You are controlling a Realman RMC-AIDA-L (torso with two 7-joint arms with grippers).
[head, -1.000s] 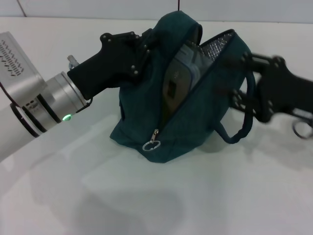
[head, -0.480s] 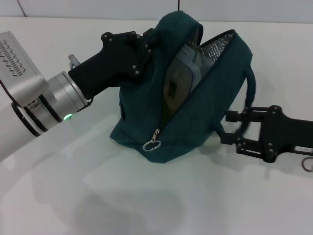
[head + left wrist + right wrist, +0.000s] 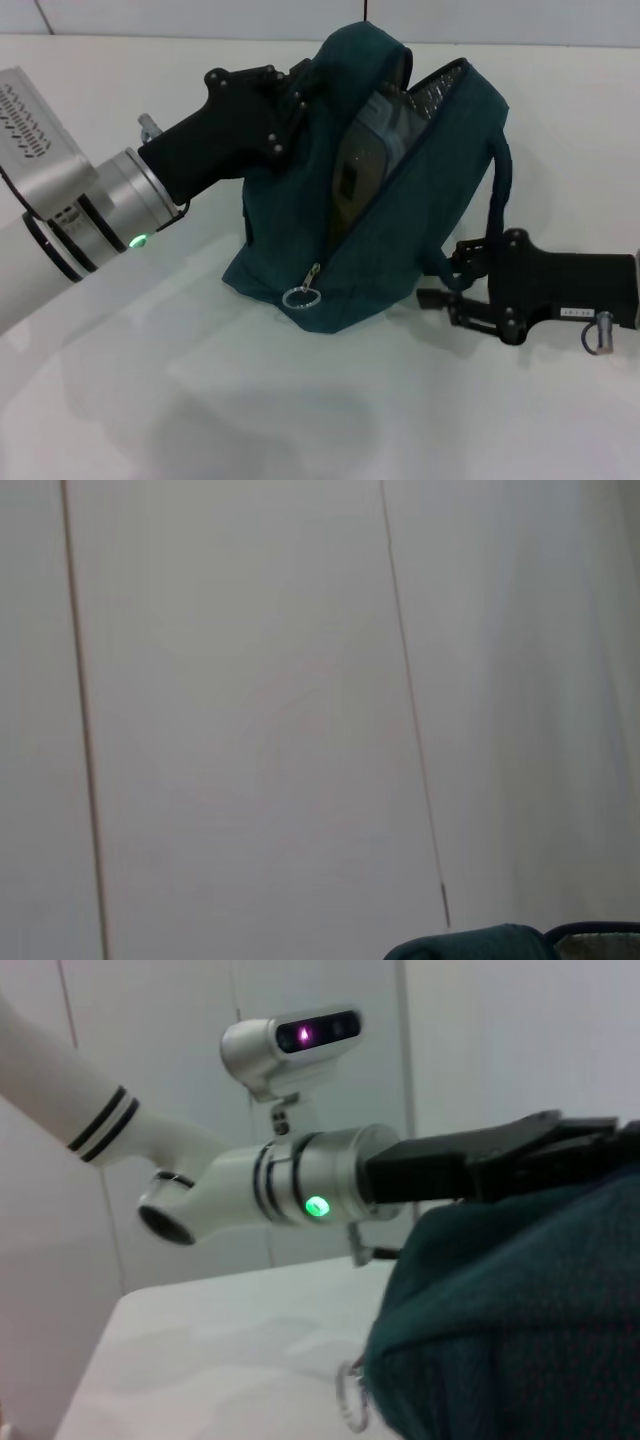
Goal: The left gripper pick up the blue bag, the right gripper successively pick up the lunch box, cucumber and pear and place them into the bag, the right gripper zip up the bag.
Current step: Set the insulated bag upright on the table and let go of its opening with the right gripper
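The blue bag (image 3: 400,230) stands tilted at the table's centre, its zipper open and silvery lining showing. My left gripper (image 3: 290,95) is shut on the fabric of its upper left side, fingertips buried in the cloth. The lunch box (image 3: 365,150) sits upright inside the opening. The metal ring pull (image 3: 300,297) hangs at the zipper's low front end. My right gripper (image 3: 447,275) is low at the bag's right base, open, with its fingers on either side of the foot of the loop handle (image 3: 497,190). The cucumber and pear are hidden. The right wrist view shows the bag (image 3: 520,1310) and the left gripper (image 3: 500,1155).
The white table (image 3: 200,400) runs bare in front of the bag. The left arm's silver forearm (image 3: 90,215) crosses the left side. A white panelled wall (image 3: 250,730) fills the left wrist view, with the bag's top (image 3: 470,945) at its edge.
My right gripper has dropped from beside the bag's open mouth to its lower right base and moved in toward the handle. The mouth has narrowed slightly. The left gripper has kept its hold.
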